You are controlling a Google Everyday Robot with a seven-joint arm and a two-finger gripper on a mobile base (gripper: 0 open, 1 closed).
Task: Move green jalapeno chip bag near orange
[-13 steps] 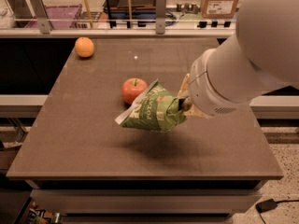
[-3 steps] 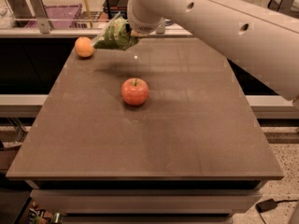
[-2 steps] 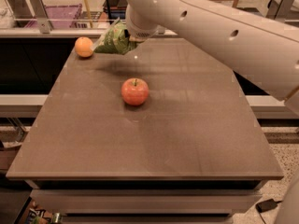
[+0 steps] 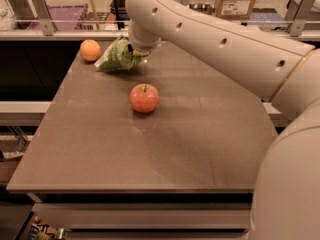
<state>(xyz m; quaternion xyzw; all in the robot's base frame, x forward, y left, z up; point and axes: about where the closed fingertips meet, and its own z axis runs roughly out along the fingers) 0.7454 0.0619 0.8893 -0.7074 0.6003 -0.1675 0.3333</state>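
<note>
The green jalapeno chip bag (image 4: 118, 57) is crumpled and rests low at the far left of the table, just right of the orange (image 4: 90, 50), with a small gap between them. My gripper (image 4: 134, 50) is at the bag's right end, under the big white arm, shut on the bag. The fingertips are mostly hidden by the wrist and the bag.
A red-orange apple with a stem (image 4: 144, 98) sits on the brown table (image 4: 165, 144) in front of the bag. My white arm (image 4: 225, 39) reaches across the right side. Behind the table are rails, a purple crate (image 4: 57, 15) and a cardboard box (image 4: 235, 1).
The gripper has lowered the bag from above the table's back edge down to the surface beside the orange. The apple and orange have not moved.
</note>
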